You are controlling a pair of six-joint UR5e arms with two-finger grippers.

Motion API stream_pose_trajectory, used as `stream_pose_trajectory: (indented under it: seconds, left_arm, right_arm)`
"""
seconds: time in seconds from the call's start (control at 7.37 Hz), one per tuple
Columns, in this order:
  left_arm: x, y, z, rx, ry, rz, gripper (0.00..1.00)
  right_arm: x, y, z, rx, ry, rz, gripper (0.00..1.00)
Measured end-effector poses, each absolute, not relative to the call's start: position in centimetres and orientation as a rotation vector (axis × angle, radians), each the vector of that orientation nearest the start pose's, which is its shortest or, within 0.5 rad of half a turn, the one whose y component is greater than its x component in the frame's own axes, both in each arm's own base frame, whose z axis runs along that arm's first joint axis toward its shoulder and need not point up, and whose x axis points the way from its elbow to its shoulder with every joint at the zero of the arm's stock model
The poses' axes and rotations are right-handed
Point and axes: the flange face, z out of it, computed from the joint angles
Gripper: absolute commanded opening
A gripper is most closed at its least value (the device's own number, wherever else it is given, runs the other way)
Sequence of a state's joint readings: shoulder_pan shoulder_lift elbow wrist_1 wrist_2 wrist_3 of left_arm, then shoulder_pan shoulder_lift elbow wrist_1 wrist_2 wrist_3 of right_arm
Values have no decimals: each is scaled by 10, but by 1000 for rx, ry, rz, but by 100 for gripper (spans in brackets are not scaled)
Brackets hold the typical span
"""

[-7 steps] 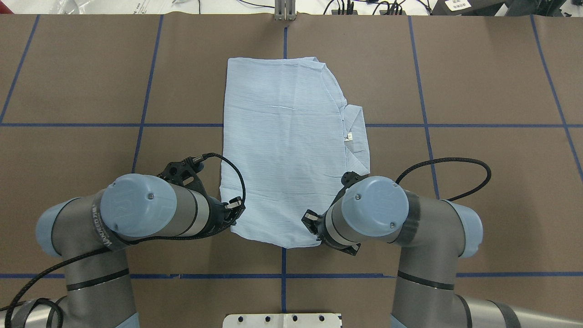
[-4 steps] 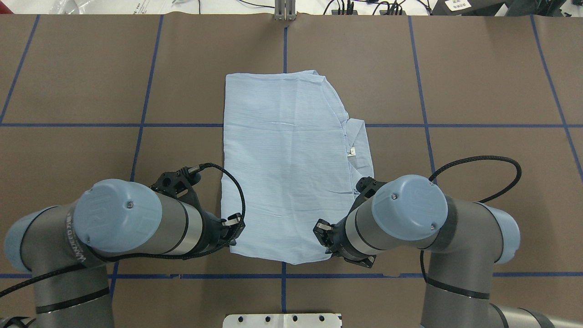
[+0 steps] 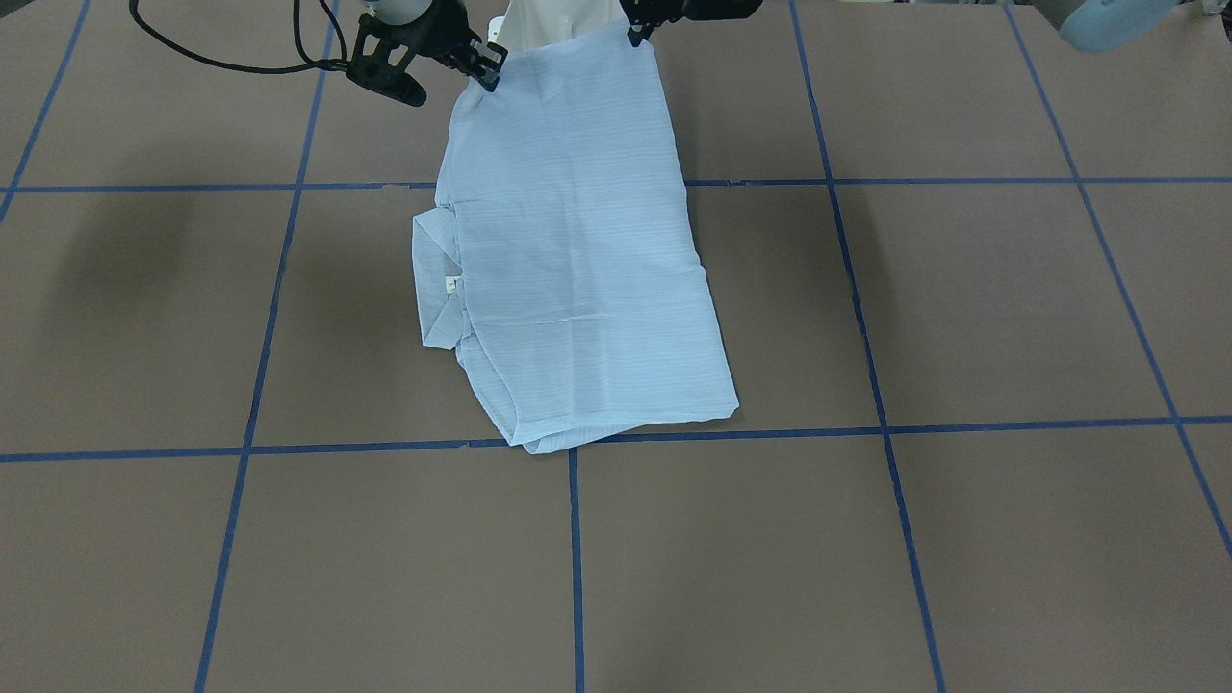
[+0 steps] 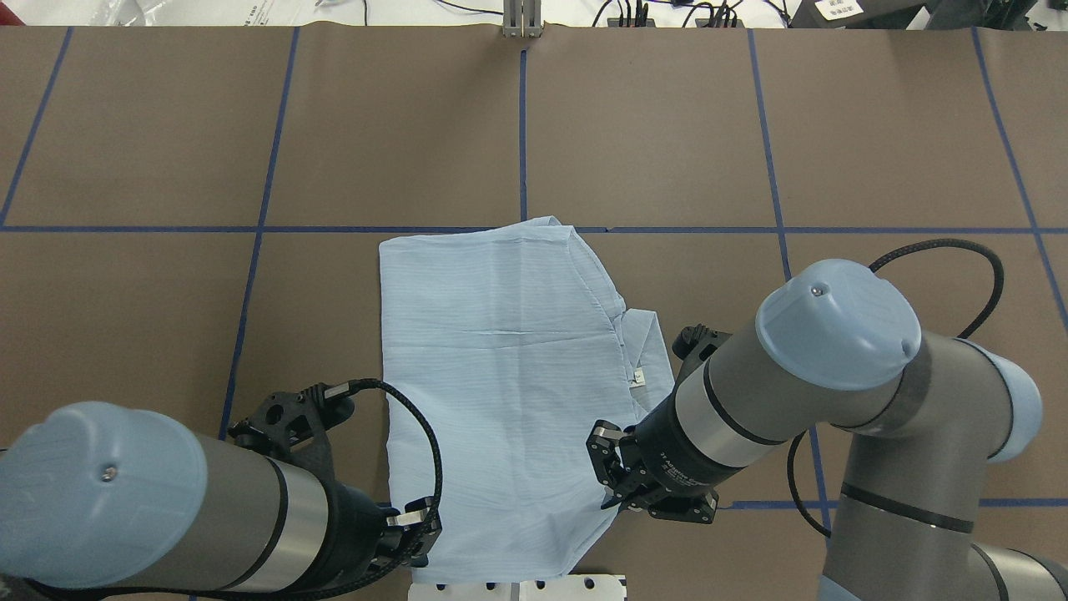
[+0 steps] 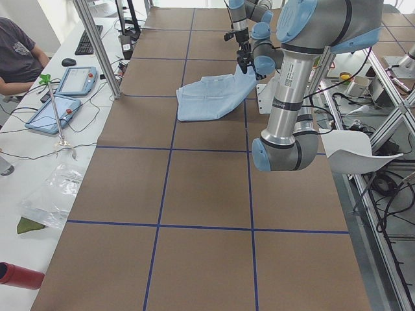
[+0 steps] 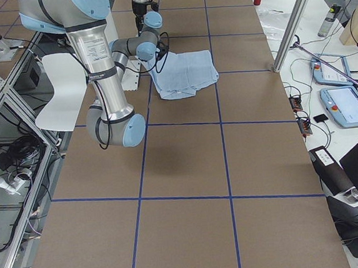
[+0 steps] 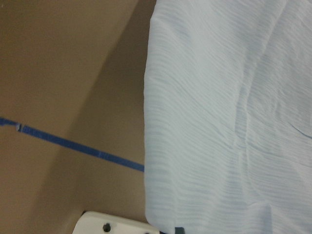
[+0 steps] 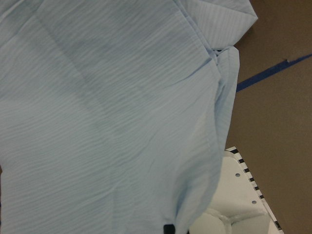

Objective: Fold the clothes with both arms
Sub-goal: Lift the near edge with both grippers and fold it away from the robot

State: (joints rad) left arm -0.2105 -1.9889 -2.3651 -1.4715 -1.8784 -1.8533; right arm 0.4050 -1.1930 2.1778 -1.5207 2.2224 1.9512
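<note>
The folded light-blue shirt (image 4: 501, 376) lies on the brown bench (image 4: 167, 125) just below centre in the overhead view, toward 6 o'clock. Its collar (image 4: 649, 351) and small neck label (image 4: 639, 380) stick out at its 3 o'clock side, and its far edge reaches a blue tape line (image 4: 125, 228). The left end effector (image 4: 415, 534) is pinched on the shirt's 7 o'clock corner and the right end effector (image 4: 613, 477) on its 5 o'clock corner, both holding the near edge raised off the bench above the white base plate (image 4: 517, 587), while the far part lies flat.
</note>
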Motion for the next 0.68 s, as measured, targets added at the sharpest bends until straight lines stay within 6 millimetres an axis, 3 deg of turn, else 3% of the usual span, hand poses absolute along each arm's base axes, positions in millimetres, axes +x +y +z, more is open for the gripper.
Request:
stream_pose_trajectory:
  seconds: [0.14,0.41,0.68]
  left_arm:
    - [397,-197,133,-309,1109,-278,0]
    - [390,-229,140,-262,1095,-335,0]
    - [394,-275,158,-185,1049,-376,0]
  right_arm:
    - [-421,-268,184,-581,-1010,363,0]
    - [-421,-295,182,-537,-1026,388,0]
    - [-422,-349,171,-455,-1054,431,0]
